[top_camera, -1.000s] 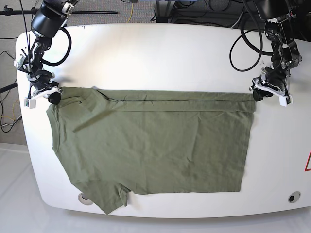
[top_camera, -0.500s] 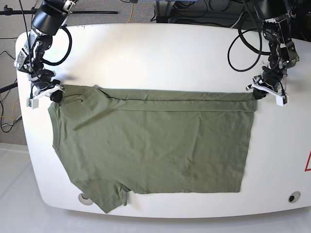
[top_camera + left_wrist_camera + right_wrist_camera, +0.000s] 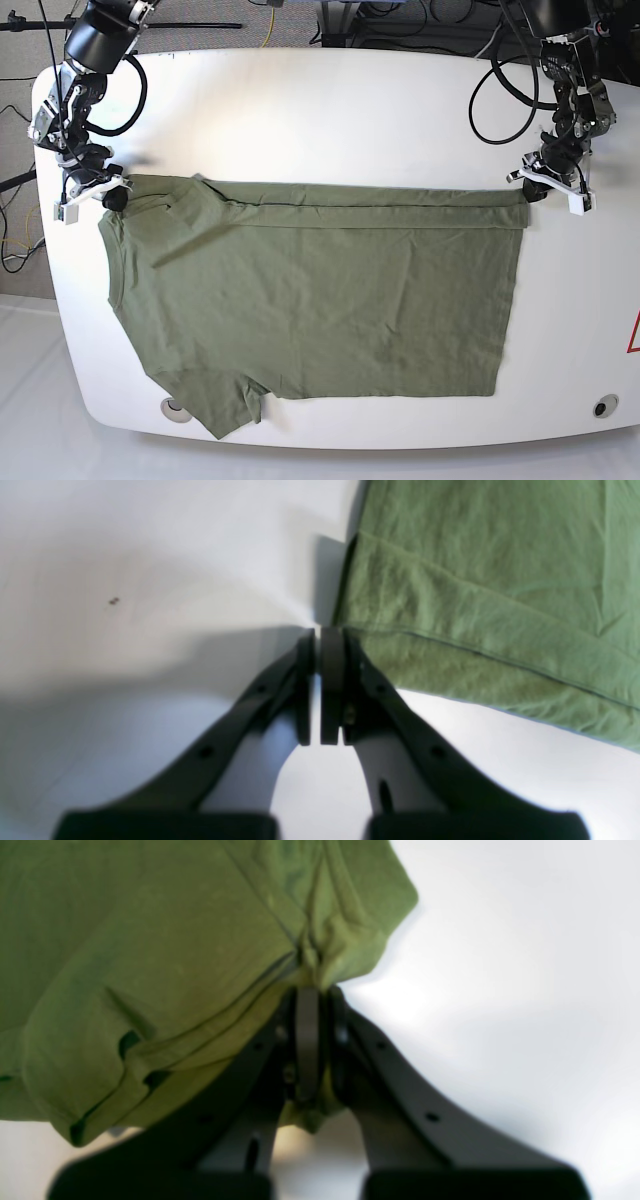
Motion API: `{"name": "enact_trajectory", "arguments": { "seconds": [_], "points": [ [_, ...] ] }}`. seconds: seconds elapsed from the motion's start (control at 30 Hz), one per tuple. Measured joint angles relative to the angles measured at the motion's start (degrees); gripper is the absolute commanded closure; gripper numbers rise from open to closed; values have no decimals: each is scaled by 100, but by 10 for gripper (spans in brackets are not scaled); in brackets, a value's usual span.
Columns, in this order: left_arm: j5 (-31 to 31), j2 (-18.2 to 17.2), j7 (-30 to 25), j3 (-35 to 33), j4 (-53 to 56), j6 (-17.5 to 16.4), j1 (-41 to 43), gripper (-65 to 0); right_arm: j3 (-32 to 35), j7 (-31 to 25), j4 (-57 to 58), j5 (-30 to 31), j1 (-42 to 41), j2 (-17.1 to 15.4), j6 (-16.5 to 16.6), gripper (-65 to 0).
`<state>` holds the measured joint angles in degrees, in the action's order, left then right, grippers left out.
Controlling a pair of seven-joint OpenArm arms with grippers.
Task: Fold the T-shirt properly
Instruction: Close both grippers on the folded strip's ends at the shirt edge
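Note:
The olive-green T-shirt [image 3: 320,300] lies flat on the white table [image 3: 330,110], its far edge folded over into a narrow strip. My right gripper [image 3: 115,195] sits at the shirt's far left shoulder. In the right wrist view it [image 3: 312,990] is shut on a bunched fold of the T-shirt [image 3: 150,940]. My left gripper [image 3: 527,193] is at the far right corner of the folded strip. In the left wrist view its jaws [image 3: 318,630] are shut, the T-shirt's [image 3: 475,580] corner lies against the right finger [image 3: 332,680], and no cloth shows between the pads.
Black cables hang behind the table's far edge [image 3: 500,90]. Round fittings sit near the front edge at the left [image 3: 175,408] and right [image 3: 603,406]. A red warning mark [image 3: 634,335] is at the right edge. A sleeve [image 3: 225,410] reaches the front rim.
My left gripper has closed from partly open and edged in toward the shirt's far right corner. My right gripper has stayed shut on the shoulder, shifting only slightly.

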<state>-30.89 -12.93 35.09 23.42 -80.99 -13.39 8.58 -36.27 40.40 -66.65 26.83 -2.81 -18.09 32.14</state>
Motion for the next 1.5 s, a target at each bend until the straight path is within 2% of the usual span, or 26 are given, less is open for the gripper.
{"name": "enact_trajectory", "arguments": {
  "seconds": [0.67, 0.93, 1.23, 1.5],
  "points": [
    [-208, -103, -26, -26, -225, -15, 409, 0, 63, -125, -201, 59, 354, 0, 4, 0],
    [-363, -127, 166, -44, -586, 7, 719, 0, 61, -92, -319, 57, 466, 9, 2, 0],
    [-269, -107, 315, 293, -970, 9, 1209, 0, 70, -103, -501, 197, 756, 11, 13, 0],
    [-256, -103, 461, 393, -1027, -24, 1185, 0, 70, -120, -522, 144, 798, 13, 46, 0]
  ]
}}
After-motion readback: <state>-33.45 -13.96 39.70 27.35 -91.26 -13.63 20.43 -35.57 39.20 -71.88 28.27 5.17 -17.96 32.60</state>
